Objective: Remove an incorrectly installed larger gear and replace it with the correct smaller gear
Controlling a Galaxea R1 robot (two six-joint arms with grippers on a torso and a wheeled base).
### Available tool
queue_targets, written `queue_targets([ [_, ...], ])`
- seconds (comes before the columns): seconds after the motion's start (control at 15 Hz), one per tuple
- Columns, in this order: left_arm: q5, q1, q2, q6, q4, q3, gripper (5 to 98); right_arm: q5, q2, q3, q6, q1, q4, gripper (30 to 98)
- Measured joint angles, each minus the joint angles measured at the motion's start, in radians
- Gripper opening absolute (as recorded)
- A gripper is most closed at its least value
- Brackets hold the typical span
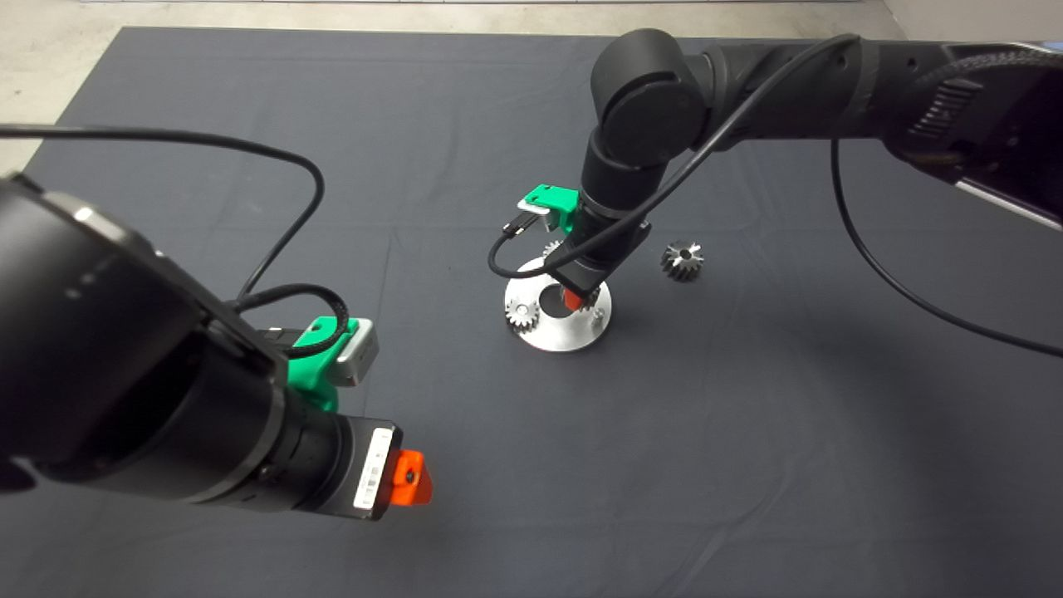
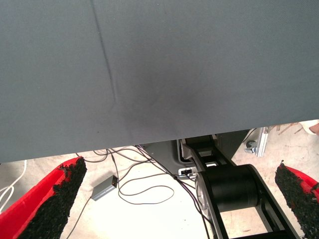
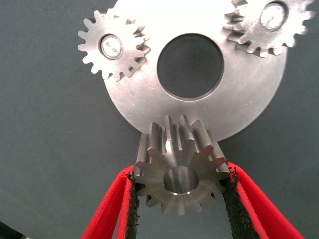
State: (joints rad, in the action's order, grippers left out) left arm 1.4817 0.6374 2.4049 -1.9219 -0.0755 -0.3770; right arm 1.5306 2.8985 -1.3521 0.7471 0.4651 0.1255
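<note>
My right gripper [image 1: 571,299] [image 3: 180,170] is shut on the smaller gear [image 3: 177,149], shiny silver with long teeth. It holds the gear by its sides over the rim of the round steel plate [image 1: 558,336] [image 3: 249,109]. Two small pale gears [image 3: 112,49] [image 3: 269,22] sit on pegs on the plate, either side of its centre hole [image 3: 190,65]. The larger gear [image 1: 683,260], dark grey with a black centre hole, lies on the mat to the right of the plate. My left gripper [image 1: 411,477] [image 2: 179,164] hangs open and empty over the mat at the lower left.
A bare peg [image 1: 597,314] shows on the plate beside the red fingers. The right arm [image 1: 648,100] reaches in above the plate. Beyond the mat's edge, the left wrist view shows floor with cables [image 2: 144,186] and the robot's base [image 2: 232,191].
</note>
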Motion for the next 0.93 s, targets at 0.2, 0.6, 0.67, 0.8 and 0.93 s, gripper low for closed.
queue_targets([
  [0.2,0.0,0.0,0.0,0.0,0.0,0.0,97.6,0.0,-0.001,0.0,-0.045,-0.01,0.006,38.5],
  [0.6,0.0,0.0,0.0,0.0,0.0,0.0,97.6,0.0,-0.001,-0.002,-0.126,-0.011,0.041,38.4],
  [0.67,0.0,0.0,0.0,0.0,0.0,0.0,97.6,0.0,-0.001,-0.003,-0.137,-0.011,0.05,38.4],
  [0.8,0.0,0.0,0.0,0.0,0.0,0.0,97.6,0.0,-0.001,-0.003,-0.152,-0.011,0.065,38.4],
  [0.93,0.0,0.0,0.0,0.0,0.0,0.0,97.6,0.0,-0.001,-0.003,-0.177,-0.011,0.073,38.4],
])
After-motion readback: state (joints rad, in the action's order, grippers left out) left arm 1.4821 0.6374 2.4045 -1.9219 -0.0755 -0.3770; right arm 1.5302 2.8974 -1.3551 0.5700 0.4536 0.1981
